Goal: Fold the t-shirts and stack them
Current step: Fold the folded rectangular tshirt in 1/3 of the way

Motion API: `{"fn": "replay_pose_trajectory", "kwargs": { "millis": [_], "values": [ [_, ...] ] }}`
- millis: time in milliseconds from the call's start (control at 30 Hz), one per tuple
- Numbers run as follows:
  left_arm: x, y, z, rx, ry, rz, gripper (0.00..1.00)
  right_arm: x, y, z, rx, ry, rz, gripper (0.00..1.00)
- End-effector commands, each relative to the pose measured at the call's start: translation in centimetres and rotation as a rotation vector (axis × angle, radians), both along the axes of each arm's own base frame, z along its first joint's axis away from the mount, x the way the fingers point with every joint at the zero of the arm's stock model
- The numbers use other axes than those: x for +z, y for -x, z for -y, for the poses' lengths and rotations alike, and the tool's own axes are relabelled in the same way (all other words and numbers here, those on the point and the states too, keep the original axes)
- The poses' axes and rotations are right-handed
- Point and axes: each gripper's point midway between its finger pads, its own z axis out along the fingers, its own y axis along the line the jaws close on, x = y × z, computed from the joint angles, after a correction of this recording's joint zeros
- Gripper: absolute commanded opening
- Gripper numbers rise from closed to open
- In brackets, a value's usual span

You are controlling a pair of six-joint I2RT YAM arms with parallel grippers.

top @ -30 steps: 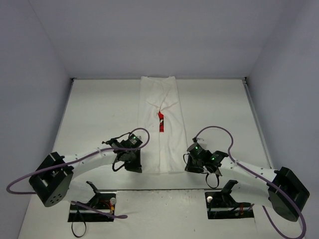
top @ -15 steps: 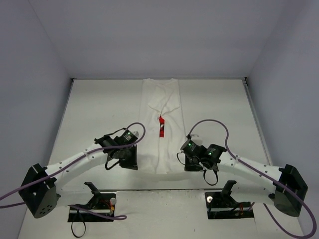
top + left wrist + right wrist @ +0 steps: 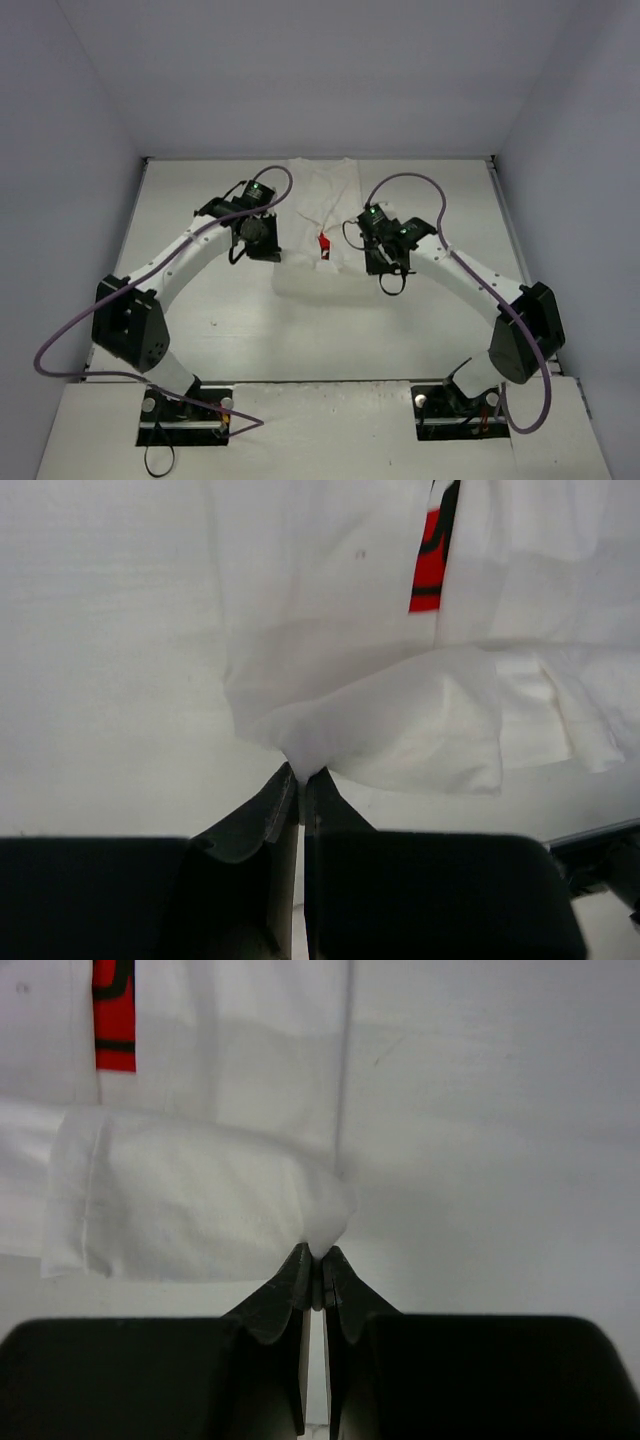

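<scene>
Right now the left gripper (image 3: pixel 300 774) has its 2 fingers (image 3: pixel 250 830) pressed together on a bunched corner of the white t-shirt (image 3: pixel 330 630). The cloth fans out from the tips in a loose doubled flap. Beyond the flap lies a flatter layer of the shirt, with a strip of the red print (image 3: pixel 430 555) showing dark lettering at the top right of the left wrist view. Bare white table (image 3: pixel 100 630) is on the left of that view.

Same on the other side: the right gripper (image 3: pixel 315 1255) has its 2 fingers (image 3: pixel 275 1305) shut tight on the opposite corner of the shirt (image 3: pixel 200 1190). A hemmed flap spreads left from the pinch. The red print (image 3: pixel 113 1010) sits at the top left, and the table (image 3: pixel 480 1110) is on the right.

From the top camera, the left gripper (image 3: pixel 263 248) and the right gripper (image 3: pixel 385 262) stand on either side of the t-shirt (image 3: pixel 320 185), roughly level with each other. The shirt lies as a narrow lengthwise strip at the middle of the table's (image 3: pixel 200 330) far half. Its far end is near the back wall, and its near part is bunched between the 2 grippers. A sliver of red print (image 3: pixel 322 245) shows between them. Both arms reach forward from their bases at the near edge, each trailing a purple cable (image 3: pixel 60 340).
</scene>
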Motion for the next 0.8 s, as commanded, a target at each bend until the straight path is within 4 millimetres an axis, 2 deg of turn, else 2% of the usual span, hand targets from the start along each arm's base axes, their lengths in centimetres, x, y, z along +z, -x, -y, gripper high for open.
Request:
{"fn": "replay_pose_trajectory", "kwargs": {
  "millis": [0,100,133,200,300,433,467,600,667,767],
  "values": [
    [2.6,-5.5,-1.2,0.004,-0.023,0.111,0.0,2.3,-4.9,2.2,0.046,0.098,0.063,0.0],
    [2.4,-8.0,-1.1,0.011,-0.023,0.116,0.0,3.1,-7.9,2.2,0.055,0.102,0.085,0.0],
    [2.4,-8.5,-1.0,0.011,-0.022,0.119,0.0,2.4,-8.0,2.3,0.064,0.114,0.067,0.0],
    [1.8,-9.3,-0.4,0.009,-0.017,0.102,0.0,2.2,-9.8,1.7,0.09,0.117,0.064,0.0],
    [0.7,-9.8,0.1,0.012,-0.007,0.073,0.0,1.5,-11.7,0.7,0.122,0.114,0.054,0.0],
    [0.8,-9.4,0.2,0.024,0.008,0.076,0.0,0.9,-12.1,0.1,0.14,0.09,0.035,0.0],
    [1.8,-9.3,0.0,0.031,0.012,0.101,0.0,1.1,-12.1,-0.1,0.14,0.082,0.039,0.0],
    [3.1,-8.2,-0.6,0.06,0.035,0.151,0.0,2.5,-11.5,0.0,0.136,0.054,0.068,0.0],
    [2.6,-7.9,-1.0,0.069,0.026,0.154,0.0,2.5,-11.5,0.2,0.138,0.054,0.072,0.0],
    [2.0,-8.5,-0.8,0.062,0.022,0.152,0.0,1.6,-11.9,0.1,0.143,0.06,0.063,0.0]
  ]
}}
